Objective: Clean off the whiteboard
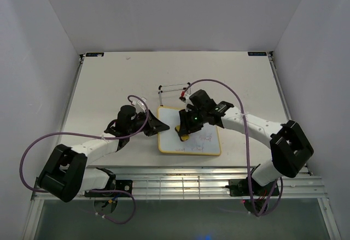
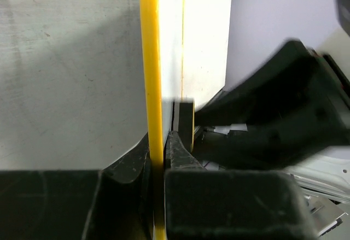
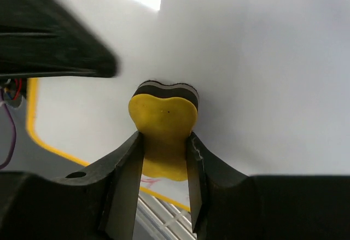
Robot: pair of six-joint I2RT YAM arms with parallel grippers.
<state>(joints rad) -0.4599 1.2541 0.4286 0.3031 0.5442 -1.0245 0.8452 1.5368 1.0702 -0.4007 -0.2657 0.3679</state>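
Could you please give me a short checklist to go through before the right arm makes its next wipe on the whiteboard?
1. Left gripper clamped on the frame of the whiteboard: ok.
2. Right gripper shut on the eraser: ok.
3. Eraser's dark felt side against the board surface: ok, it looks so in the right wrist view.
4. Board wiped clean: not ok, scribbles show to the right of the eraser.
5. Wire stand out of the wiping path: ok, it stands behind the board, apart from it.
6. Board lying flat on the table: cannot tell.
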